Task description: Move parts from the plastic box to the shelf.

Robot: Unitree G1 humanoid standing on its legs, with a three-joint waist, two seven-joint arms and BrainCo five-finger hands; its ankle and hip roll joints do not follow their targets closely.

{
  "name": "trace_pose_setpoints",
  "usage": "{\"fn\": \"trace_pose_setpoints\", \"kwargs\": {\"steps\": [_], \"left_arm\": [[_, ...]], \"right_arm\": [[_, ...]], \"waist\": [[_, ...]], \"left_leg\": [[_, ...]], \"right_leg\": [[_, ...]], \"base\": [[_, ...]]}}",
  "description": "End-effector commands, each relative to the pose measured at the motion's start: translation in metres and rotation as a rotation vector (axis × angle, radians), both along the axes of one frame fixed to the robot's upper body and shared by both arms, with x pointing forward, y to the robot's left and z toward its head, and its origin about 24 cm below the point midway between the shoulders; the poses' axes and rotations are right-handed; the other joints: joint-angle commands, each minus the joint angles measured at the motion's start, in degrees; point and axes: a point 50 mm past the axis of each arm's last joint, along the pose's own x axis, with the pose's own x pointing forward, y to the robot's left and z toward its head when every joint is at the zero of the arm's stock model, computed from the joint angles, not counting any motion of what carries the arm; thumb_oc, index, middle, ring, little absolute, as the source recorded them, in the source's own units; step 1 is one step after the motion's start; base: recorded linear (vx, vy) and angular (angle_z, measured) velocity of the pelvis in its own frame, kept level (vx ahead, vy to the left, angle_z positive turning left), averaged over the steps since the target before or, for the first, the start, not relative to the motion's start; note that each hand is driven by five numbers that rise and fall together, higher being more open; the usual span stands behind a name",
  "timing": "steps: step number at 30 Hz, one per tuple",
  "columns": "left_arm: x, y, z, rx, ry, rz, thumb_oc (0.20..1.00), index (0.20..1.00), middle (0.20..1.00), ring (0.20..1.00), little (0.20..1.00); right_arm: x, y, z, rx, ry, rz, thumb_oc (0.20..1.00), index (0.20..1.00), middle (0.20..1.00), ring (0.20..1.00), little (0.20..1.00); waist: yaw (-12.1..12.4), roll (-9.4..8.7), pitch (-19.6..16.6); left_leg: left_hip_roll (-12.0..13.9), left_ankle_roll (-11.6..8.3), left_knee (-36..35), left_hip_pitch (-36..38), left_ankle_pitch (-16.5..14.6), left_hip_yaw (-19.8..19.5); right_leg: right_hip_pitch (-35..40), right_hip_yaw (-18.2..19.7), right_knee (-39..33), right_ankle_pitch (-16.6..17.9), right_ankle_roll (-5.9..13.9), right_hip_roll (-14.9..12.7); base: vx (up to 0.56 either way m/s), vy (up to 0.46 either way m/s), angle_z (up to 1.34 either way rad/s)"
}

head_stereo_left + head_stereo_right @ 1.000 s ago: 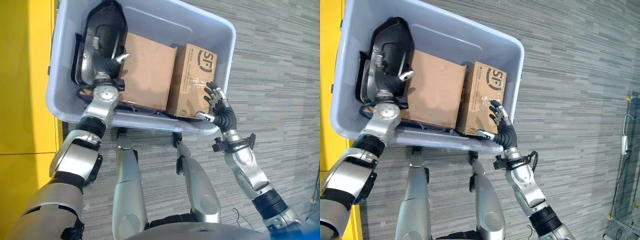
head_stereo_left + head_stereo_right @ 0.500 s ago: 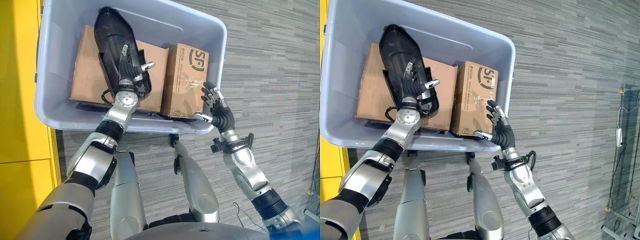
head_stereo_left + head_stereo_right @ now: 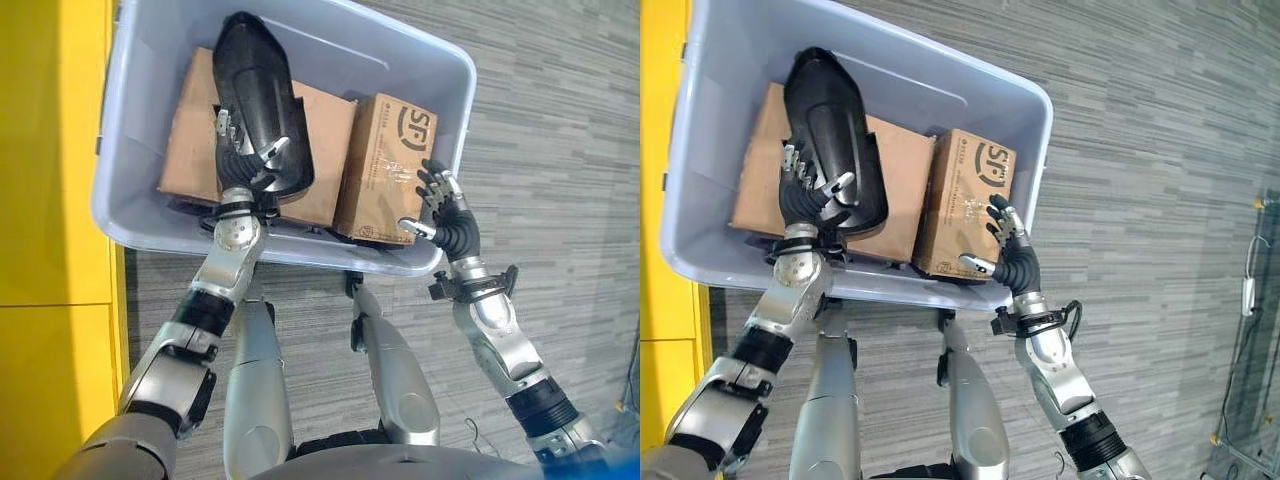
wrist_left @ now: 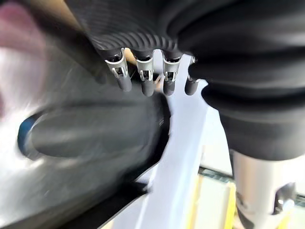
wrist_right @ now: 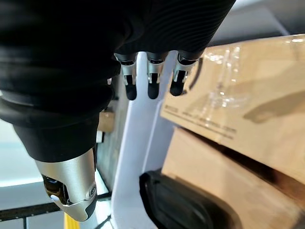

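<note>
The left arm comes up from the lower left, with the forearm almost straight, and reaches over the near wall of the grey plastic box (image 3: 455,120). The left hand (image 3: 243,165) is inside the box with its dark cover toward the camera. Its fingers (image 3: 800,165) are open at the near end of a black part (image 3: 258,100), and the thumb is over it, but the hand does not hold the part. The part is long and rounded, and it lies slanted over a big flat carton (image 3: 190,140) in the middle of the box, with its far end toward the far wall. In the left wrist view the fingertips (image 4: 145,83) point down over a dark blurred shape, just beside the pale wall. The right arm rises from the lower right, bent at the elbow, with the wrist turned upward. The right hand (image 3: 447,212) is at the near right corner of the box, and its fingers are spread and almost straight. They hold nothing. The tips are near the side of a small carton (image 3: 385,165) which stands upright on the right of the big one, but I cannot tell if they touch it. The thumb points left, over the small carton. The small carton has a round black logo on its top face and small print along one edge, too small to read. Clear tape shines on it. The box stands on grey striped carpet (image 3: 560,120), beside a yellow surface (image 3: 50,200).
</note>
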Motion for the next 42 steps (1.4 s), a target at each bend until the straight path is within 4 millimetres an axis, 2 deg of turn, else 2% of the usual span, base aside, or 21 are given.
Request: {"fn": "trace_pose_setpoints", "kwargs": {"steps": [1,6,10,14,15,19,23,27,32,37,42], "left_arm": [[-0.012,-0.005,0.042,0.047,-0.228,0.014,1.000,1.000,1.000,1.000,1.000],[-0.029,-0.017,0.055,0.053,-0.325,-0.046,1.000,1.000,1.000,1.000,1.000],[-0.032,-0.020,0.058,0.056,-0.347,-0.042,1.000,1.000,1.000,1.000,1.000],[-0.031,-0.020,0.059,0.063,-0.347,-0.022,1.000,1.000,1.000,1.000,1.000],[-0.017,-0.021,0.056,0.118,-0.299,0.037,1.000,1.000,1.000,1.000,1.000],[-0.008,-0.017,0.050,0.093,-0.248,0.070,1.000,1.000,1.000,1.000,1.000],[0.000,0.000,0.045,0.095,-0.201,0.194,1.000,1.000,1.000,1.000,1.000],[-0.002,0.021,0.042,0.074,-0.190,0.293,1.000,1.000,1.000,1.000,1.000],[0.000,0.036,0.034,0.106,-0.143,0.397,1.000,1.000,1.000,1.000,1.000],[-0.004,0.047,0.035,0.077,-0.151,0.449,1.000,1.000,1.000,1.000,1.000],[0.002,0.045,0.031,0.095,-0.112,0.431,1.000,1.000,1.000,1.000,1.000]], "right_arm": [[-0.005,-0.014,0.028,-0.024,-0.149,-0.051,1.000,1.000,1.000,1.000,1.000],[-0.007,-0.017,0.032,-0.027,-0.172,-0.070,1.000,1.000,1.000,1.000,1.000],[-0.007,-0.017,0.033,-0.033,-0.177,-0.075,1.000,1.000,1.000,1.000,1.000],[-0.006,-0.016,0.034,-0.032,-0.181,-0.071,1.000,1.000,1.000,1.000,1.000],[-0.004,-0.014,0.033,-0.037,-0.177,-0.068,1.000,1.000,1.000,1.000,1.000],[-0.004,-0.015,0.031,-0.037,-0.170,-0.075,1.000,1.000,1.000,1.000,1.000],[-0.006,-0.016,0.029,-0.032,-0.164,-0.078,1.000,1.000,1.000,1.000,1.000],[-0.009,-0.020,0.029,-0.029,-0.164,-0.078,1.000,1.000,1.000,1.000,1.000],[-0.010,-0.019,0.029,-0.023,-0.169,-0.065,1.000,1.000,1.000,1.000,1.000],[-0.011,-0.020,0.030,-0.015,-0.168,-0.063,1.000,1.000,1.000,1.000,1.000],[-0.011,-0.018,0.031,-0.021,-0.172,-0.047,1.000,1.000,1.000,1.000,1.000]], "waist": [[0.8,1.30,1.6],[1.7,1.83,1.9],[2.0,2.03,2.1],[2.0,1.96,2.2],[1.5,1.41,2.2],[1.1,0.87,2.2],[0.7,0.36,2.2],[0.6,-0.12,2.3],[0.6,-0.52,2.2],[0.6,-1.14,2.3],[0.4,-1.25,2.3]], "left_leg": [[-0.3,3.98,-1.3,4.0,-4.8,1.1],[-0.5,4.09,-1.5,4.3,-4.8,0.9],[-0.6,4.09,-1.7,4.4,-4.7,0.8],[-0.5,4.11,-1.8,4.5,-4.7,0.8],[-0.4,4.09,-1.7,4.5,-4.6,0.8],[-0.3,4.09,-1.8,4.4,-4.4,0.8],[-0.2,4.02,-1.8,4.3,-4.4,0.9],[-0.1,3.89,-1.5,4.0,-4.3,0.8],[-0.1,3.83,-1.5,3.9,-4.4,0.7],[-0.1,3.76,-1.4,3.7,-4.3,0.4],[0.0,3.74,-1.6,3.7,-4.2,0.5]], "right_leg": [[6.1,-3.4,3.0,-3.4,1.09,-3.4],[6.5,-3.6,3.0,-3.7,0.92,-3.4],[6.5,-3.6,3.0,-3.8,0.81,-3.4],[6.6,-3.6,3.0,-3.8,0.79,-3.4],[6.5,-3.7,3.0,-3.8,0.69,-3.3],[6.3,-3.6,3.0,-3.7,0.73,-3.2],[6.3,-3.6,2.9,-3.8,0.73,-3.0],[6.3,-3.8,3.0,-3.8,0.68,-2.9],[6.3,-4.0,3.1,-4.0,0.61,-2.7],[6.5,-4.1,2.9,-4.0,0.62,-2.5],[6.3,-4.1,3.0,-4.2,0.43,-2.4]], "base": [[0.00,-0.009,0.07],[-0.01,-0.005,0.05],[0.00,0.000,0.00],[0.00,0.000,0.00],[0.00,0.000,0.00],[0.00,0.000,0.00],[0.00,0.000,0.00],[0.00,0.000,0.00],[0.00,0.000,0.00],[0.00,0.000,0.00],[0.00,0.000,0.01]]}}
